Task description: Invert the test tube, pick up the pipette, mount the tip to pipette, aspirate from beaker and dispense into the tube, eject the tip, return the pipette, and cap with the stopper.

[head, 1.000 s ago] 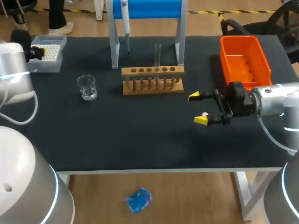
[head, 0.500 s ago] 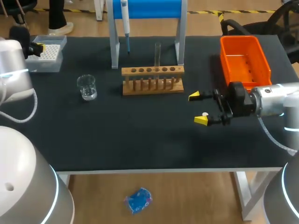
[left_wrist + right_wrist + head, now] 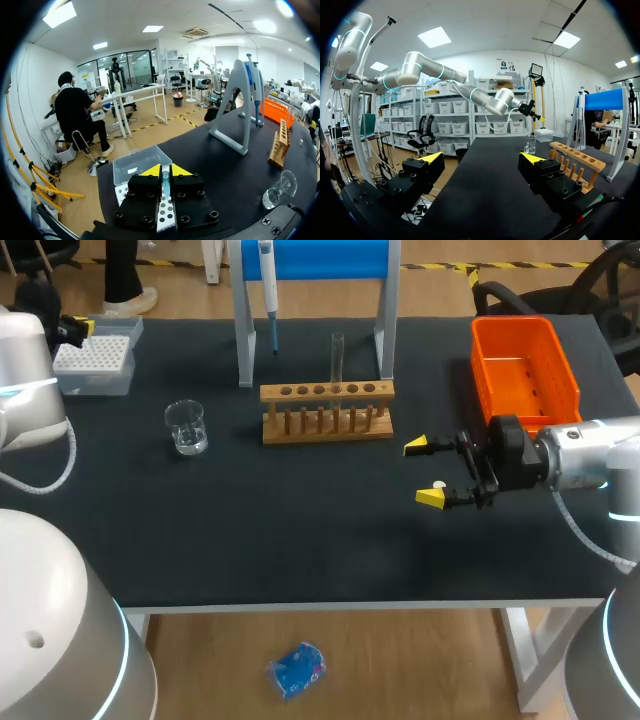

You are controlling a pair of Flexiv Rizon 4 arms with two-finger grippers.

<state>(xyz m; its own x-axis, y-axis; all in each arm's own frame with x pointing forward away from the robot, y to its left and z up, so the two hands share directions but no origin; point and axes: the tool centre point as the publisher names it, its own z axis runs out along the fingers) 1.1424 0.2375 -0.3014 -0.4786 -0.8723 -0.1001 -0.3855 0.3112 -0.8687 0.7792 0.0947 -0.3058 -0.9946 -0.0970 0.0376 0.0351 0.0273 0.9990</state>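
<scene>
A: So, count?
B: One test tube (image 3: 337, 352): clear, upright in the rack (image 3: 326, 410), upper middle. One beaker (image 3: 186, 427), one pipette (image 3: 268, 280). Right claw (image 3: 425, 471) spread; left claw (image 3: 165, 170) pressed together above the tip box (image 3: 93, 360).

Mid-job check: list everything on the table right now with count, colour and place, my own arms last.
clear plastic tip box with a white rack: one, clear and white, far left corner of the table.
small glass beaker: one, clear, left of the wooden rack.
wooden test tube rack: one, light brown, middle of the table, in front of the stand.
glass test tube: one, clear, upright in the wooden rack.
pipette stand: one, grey legs and blue bar, far middle edge.
pipette: one, white and blue, hanging on the stand.
orange plastic bin: one, orange, far right.
black table: one.
left gripper: yellow tips, above the tip box.
right gripper: yellow tips, open, empty, right of the wooden rack.
</scene>
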